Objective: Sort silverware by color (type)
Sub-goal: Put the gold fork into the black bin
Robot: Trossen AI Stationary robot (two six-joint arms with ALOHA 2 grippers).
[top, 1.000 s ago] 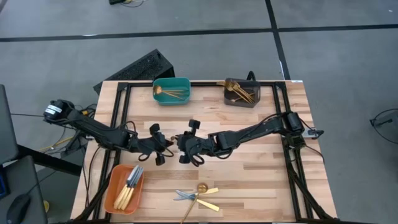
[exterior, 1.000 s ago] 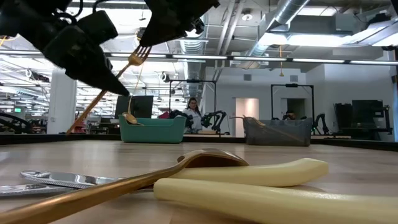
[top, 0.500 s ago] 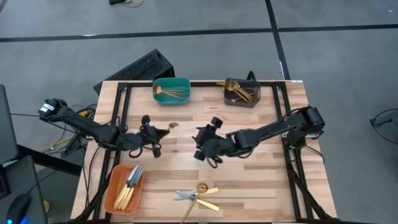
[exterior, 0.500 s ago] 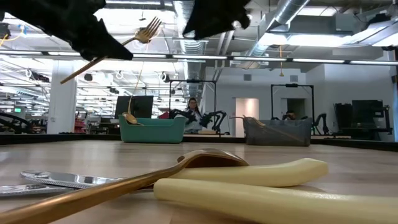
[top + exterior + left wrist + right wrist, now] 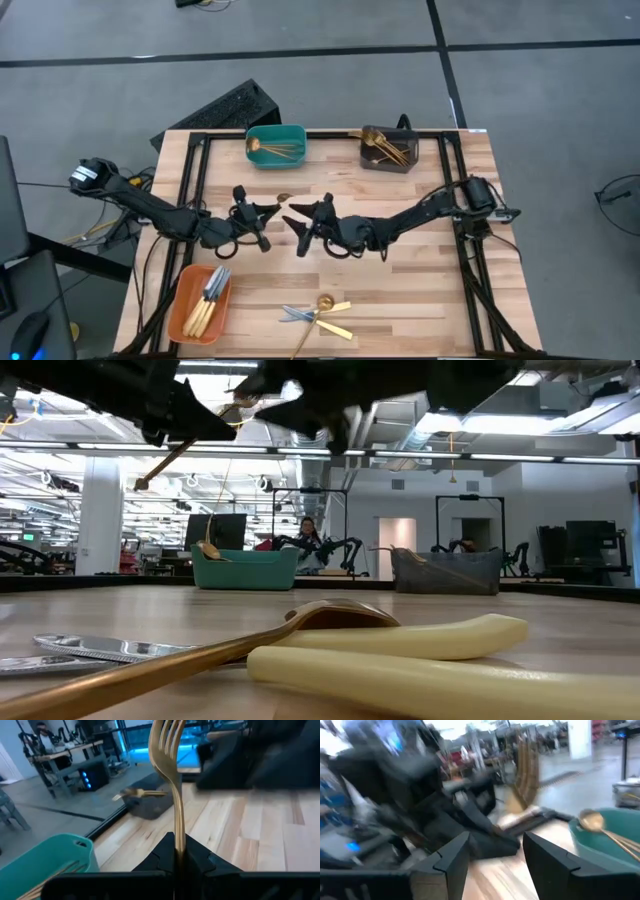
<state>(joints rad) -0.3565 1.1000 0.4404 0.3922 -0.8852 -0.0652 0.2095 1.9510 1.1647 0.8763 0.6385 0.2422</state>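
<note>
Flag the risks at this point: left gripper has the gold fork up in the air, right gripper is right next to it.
1. The left gripper pinches the gold fork only around the middle of its handle, so it could swing or slip out.
2. The open right gripper sits close beside the fork; the fingers could knock it loose.
3. A dropped fork would land on the bare table, outside the teal bin.

Open workshop hall, grey floor, wooden worktable.
Butcher-block table (image 5: 420,300) on grey carpet floor (image 5: 540,90) crossed by dark seams; exposed ceiling ducts (image 5: 470,375), white column (image 5: 100,510), strip lighting, further black-framed workstations (image 5: 470,525), a seated person (image 5: 308,540) at distance.
</note>
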